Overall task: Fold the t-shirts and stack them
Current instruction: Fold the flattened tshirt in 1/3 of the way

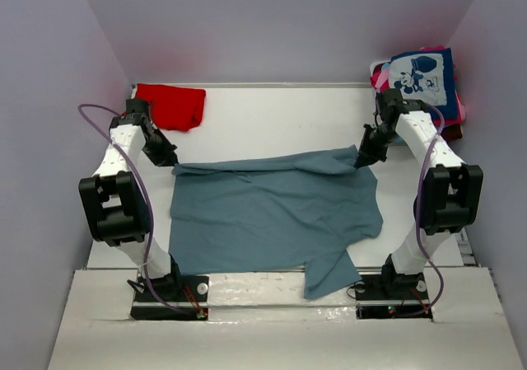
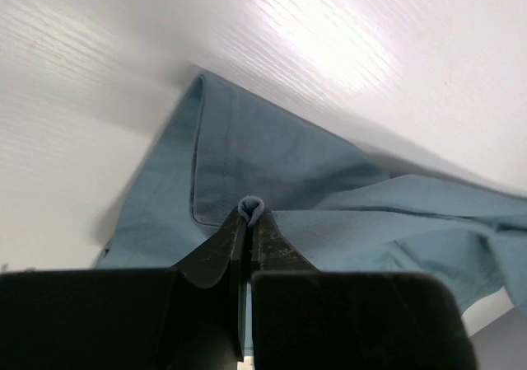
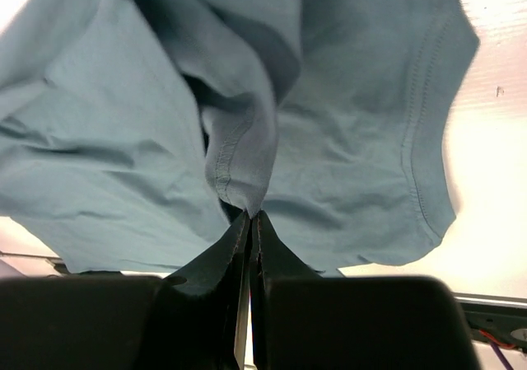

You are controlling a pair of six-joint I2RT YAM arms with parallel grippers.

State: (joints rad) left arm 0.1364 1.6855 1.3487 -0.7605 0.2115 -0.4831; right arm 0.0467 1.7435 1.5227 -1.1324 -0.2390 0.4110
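Note:
A grey-blue t-shirt [image 1: 272, 213] lies spread over the middle of the white table, one sleeve hanging over the near edge. My left gripper [image 1: 170, 161] is shut on its far left corner; in the left wrist view a small fold of cloth [image 2: 251, 208] pokes out between the closed fingertips. At the far right corner my right gripper [image 1: 362, 160] is shut on a hemmed edge [image 3: 239, 180] of the same t-shirt. A folded red t-shirt [image 1: 173, 105] lies at the far left. A stack of folded t-shirts [image 1: 424, 77], navy with a cartoon mouse on top, sits at the far right.
Purple-grey walls close in the table [image 1: 280, 114] on three sides. The stack at the far right sits just behind my right arm. A metal rail [image 1: 247, 279] runs along the near edge between the two arm bases.

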